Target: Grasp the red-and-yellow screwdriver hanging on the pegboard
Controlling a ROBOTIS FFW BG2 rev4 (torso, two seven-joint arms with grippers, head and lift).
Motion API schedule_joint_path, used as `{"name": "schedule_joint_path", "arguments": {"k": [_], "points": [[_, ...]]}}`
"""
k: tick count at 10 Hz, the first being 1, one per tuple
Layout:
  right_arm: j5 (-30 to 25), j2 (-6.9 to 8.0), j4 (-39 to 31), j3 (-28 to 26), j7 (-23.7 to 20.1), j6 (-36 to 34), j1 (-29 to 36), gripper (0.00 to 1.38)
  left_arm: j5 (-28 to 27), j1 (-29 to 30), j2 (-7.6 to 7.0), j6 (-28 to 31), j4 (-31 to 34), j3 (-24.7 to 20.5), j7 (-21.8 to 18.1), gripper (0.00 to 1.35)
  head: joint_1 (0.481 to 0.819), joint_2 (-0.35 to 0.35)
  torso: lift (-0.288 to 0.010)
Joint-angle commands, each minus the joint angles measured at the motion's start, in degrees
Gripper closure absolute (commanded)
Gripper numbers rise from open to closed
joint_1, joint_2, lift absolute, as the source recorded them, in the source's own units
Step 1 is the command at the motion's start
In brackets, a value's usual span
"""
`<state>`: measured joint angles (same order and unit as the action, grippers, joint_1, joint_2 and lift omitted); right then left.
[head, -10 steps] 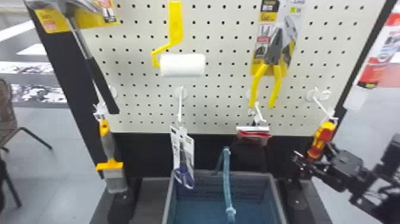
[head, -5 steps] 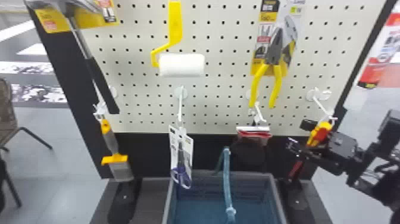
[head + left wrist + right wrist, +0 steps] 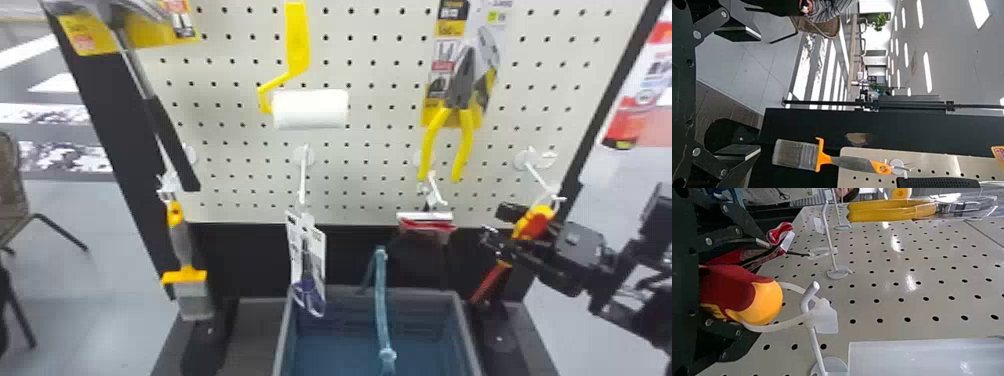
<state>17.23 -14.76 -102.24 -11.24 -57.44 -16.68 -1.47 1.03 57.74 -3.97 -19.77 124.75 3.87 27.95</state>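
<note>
In the head view my right gripper [image 3: 500, 223] stands at the right edge of the pegboard [image 3: 380, 165], its fingers on either side of the red-and-yellow screwdriver [image 3: 537, 222]. The screwdriver hangs by a loop from a white hook, tilted, with a red lower part below the gripper. The right wrist view shows the gripper [image 3: 760, 291] open, with the thick handle [image 3: 730, 286] between its spread fingers; part of the handle is hidden at the left. My left gripper [image 3: 756, 92] is open with nothing between its fingers, near the hanging paintbrush [image 3: 795, 154].
Scissors [image 3: 307, 295] on a card and a red item [image 3: 427, 225] hang along the board's lower edge. Yellow-handled pliers [image 3: 462, 115], a paint roller [image 3: 310, 109] and a hammer [image 3: 175, 142] are higher up. A blue-grey bin [image 3: 467, 330] stands below.
The right gripper has risen and moved in over the screwdriver's handle, the arm now covering more of it. The screwdriver hangs more tilted. The paintbrush has swung slightly.
</note>
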Motion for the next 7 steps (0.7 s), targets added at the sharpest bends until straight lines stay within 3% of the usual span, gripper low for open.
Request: {"name": "schedule_joint_path", "arguments": {"k": [1, 2, 3, 5, 7], "points": [[-1.15, 0.08, -0.92, -0.10, 0.05, 0.07, 0.27, 0.97, 0.02, 0.13, -0.07, 0.00, 0.06, 0.00, 0.00, 0.28, 0.549, 0.000, -0.100], [-1.33, 0.17, -1.34, -0.27, 0.13, 0.07, 0.52, 1.14, 0.11, 0.25, 0.02, 0.00, 0.06, 0.00, 0.00, 0.28, 0.549, 0.000, -0.100], [-2.38, 0.26, -2.46, -0.80, 0.13, 0.16, 1.01, 1.15, 0.11, 0.13, 0.02, 0.00, 0.06, 0.00, 0.00, 0.28, 0.549, 0.000, -0.100], [-3.35, 0.43, -3.87, -1.06, 0.75, 0.78, 1.50, 1.29, 0.11, 0.25, 0.11, -0.09, 0.06, -0.09, 0.00, 0.28, 0.549, 0.000, -0.100], [-5.19, 0.61, -5.42, -1.59, 1.01, 0.95, 2.12, 1.29, 0.11, 0.25, 0.11, 0.00, 0.06, -0.09, 0.00, 0.28, 0.549, 0.000, -0.100]]}}
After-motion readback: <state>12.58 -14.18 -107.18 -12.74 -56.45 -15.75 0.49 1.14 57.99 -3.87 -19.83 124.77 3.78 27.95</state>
